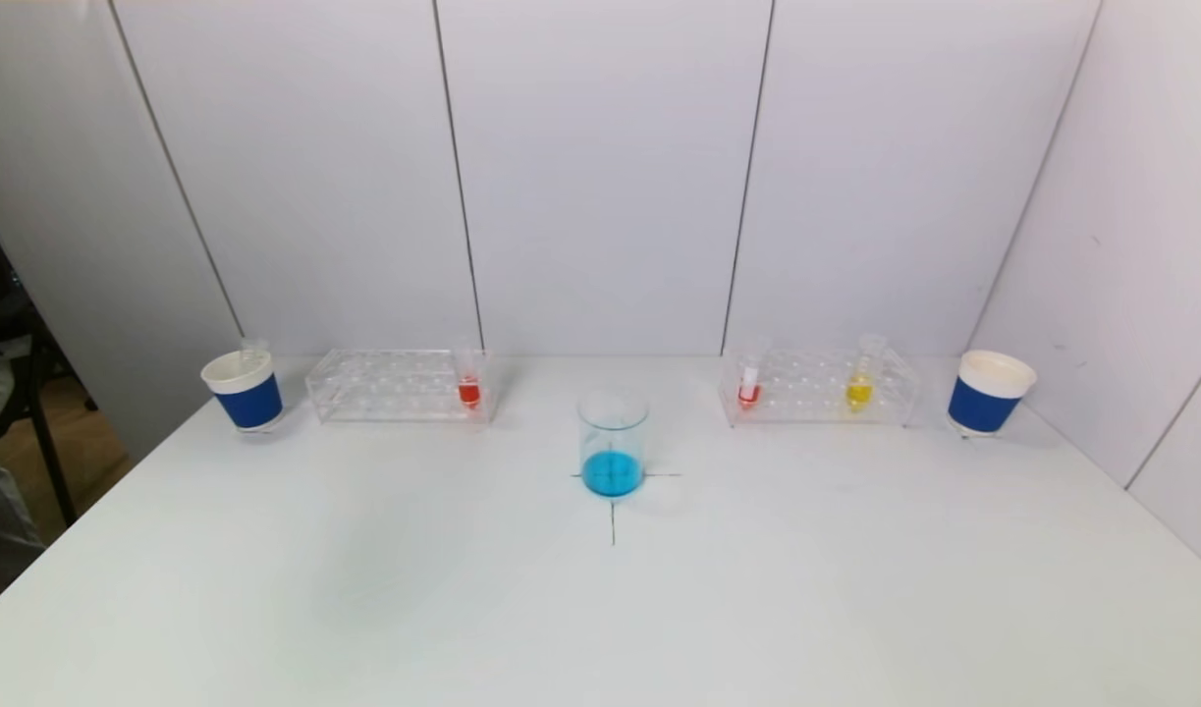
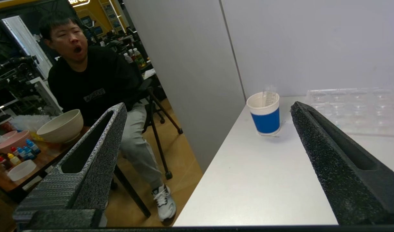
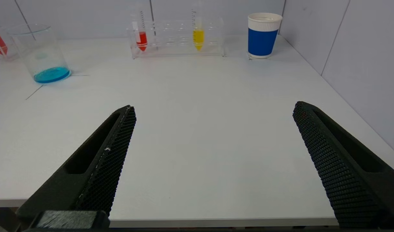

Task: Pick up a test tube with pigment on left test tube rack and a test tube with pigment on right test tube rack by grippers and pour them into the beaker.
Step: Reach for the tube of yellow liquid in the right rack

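A glass beaker (image 1: 613, 443) with blue liquid stands at the table's middle on a cross mark; it also shows in the right wrist view (image 3: 42, 54). The clear left rack (image 1: 399, 386) holds a tube of red pigment (image 1: 469, 390) at its right end. The clear right rack (image 1: 818, 387) holds a red tube (image 1: 749, 386) and a yellow tube (image 1: 860, 384); both show in the right wrist view (image 3: 141, 39) (image 3: 198, 38). My left gripper (image 2: 209, 109) is open and empty at the table's near left edge. My right gripper (image 3: 213, 109) is open and empty over the near right edge. Neither arm shows in the head view.
A blue-and-white paper cup (image 1: 244, 389) with an empty tube in it stands left of the left rack. Another blue-and-white cup (image 1: 989, 393) stands right of the right rack. White panels wall the back and right. A person (image 2: 87, 80) sits beyond the table's left edge.
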{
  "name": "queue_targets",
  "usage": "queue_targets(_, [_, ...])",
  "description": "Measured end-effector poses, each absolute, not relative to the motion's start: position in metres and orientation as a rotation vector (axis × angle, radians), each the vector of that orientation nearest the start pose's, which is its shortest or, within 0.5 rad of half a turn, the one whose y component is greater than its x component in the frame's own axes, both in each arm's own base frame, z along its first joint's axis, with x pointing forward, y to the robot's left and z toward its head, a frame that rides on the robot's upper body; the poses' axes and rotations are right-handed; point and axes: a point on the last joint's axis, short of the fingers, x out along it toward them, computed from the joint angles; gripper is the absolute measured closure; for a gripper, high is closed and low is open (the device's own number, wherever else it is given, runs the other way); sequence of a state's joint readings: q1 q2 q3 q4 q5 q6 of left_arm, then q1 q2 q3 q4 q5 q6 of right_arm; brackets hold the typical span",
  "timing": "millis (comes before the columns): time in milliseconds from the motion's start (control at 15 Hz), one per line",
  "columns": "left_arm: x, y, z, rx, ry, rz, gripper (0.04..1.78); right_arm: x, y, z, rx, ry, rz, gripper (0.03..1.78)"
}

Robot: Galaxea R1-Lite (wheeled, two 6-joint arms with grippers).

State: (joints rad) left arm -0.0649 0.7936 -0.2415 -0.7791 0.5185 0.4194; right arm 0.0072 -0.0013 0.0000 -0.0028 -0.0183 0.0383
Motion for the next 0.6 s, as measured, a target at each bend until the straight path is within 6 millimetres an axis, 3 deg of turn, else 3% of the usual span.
queue_targets(333, [0.012,0.01,0.185,0.35,-0.105,0.487,0.05,-0.023,-0.001,0.076,0.038,-0.004,-0.011,0.04])
queue_targets(600, [-0.013,0.009,0.146,0.353,-0.068,0.404,0.05,-0.023,-0.001,0.076,0.038,-0.004,-0.011,0.04])
